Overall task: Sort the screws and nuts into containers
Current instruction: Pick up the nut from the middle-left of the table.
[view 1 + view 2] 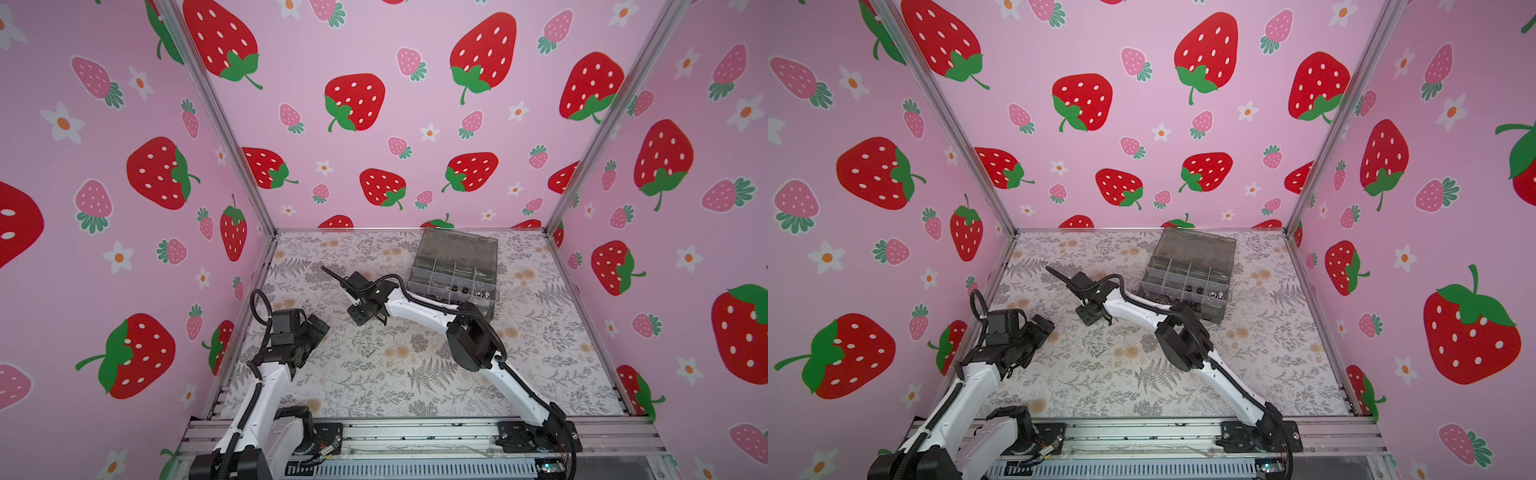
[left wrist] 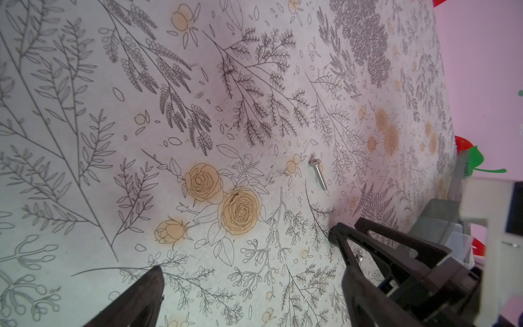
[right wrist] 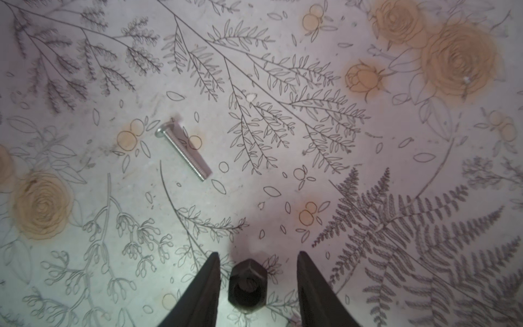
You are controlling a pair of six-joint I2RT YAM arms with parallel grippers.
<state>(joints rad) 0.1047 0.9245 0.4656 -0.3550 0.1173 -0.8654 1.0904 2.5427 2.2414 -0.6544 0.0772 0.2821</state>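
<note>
Near front-left corner of smoky grey translucent plastic organiser box (image 1: 459, 249), sort looks late: compartments hold dark and silver pieces, three loose pieces seen outside. Right tool (image 3: 258, 252) part-spread, straddling black hex nut (image 3: 247, 284) flat on floral-print bench (image 3: 368, 170); one finger almost touching nut, other clear, no pinch yet. Just beyond, farther from box, slim silver screw (image 3: 184, 153); second silver screw (image 1: 371, 353) farthest out. Left tool (image 1: 321, 328) fully spread, empty.

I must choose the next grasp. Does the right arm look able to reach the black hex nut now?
Probably yes. The black hex nut lies between the open fingers of the right gripper, gaps on both sides, nothing covering it; the silver screw lies apart.
</note>
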